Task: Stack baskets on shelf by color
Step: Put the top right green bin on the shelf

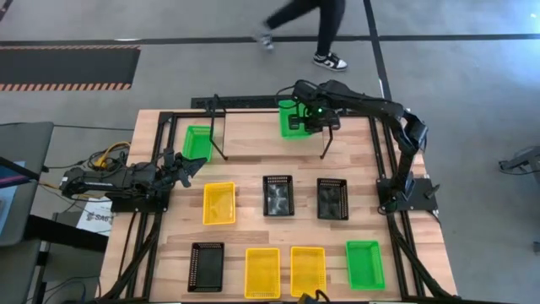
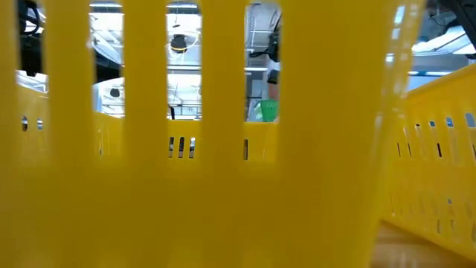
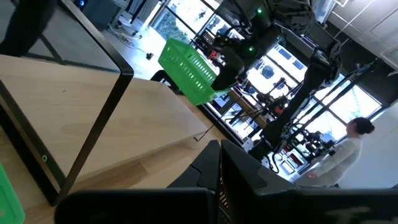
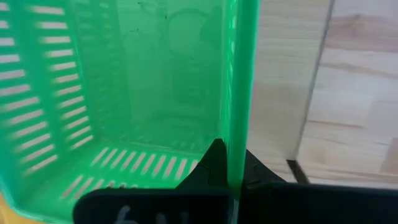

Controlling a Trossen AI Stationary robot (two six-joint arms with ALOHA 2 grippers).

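We find the right gripper (image 4: 231, 163) with jaws clamped on the green basket (image 1: 288, 118) over the shelf (image 1: 253, 135). The basket's long axis runs toward the tabletop's far edge. The left gripper (image 1: 192, 165) waits closed beside another green basket (image 1: 197, 142).

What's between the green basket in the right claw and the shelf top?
Nothing visible. The right claw is shut on the wall of a green basket, carried above the shelf, whose pale wood below shows bare. Another green basket sits at the shelf's left end, off to the side.
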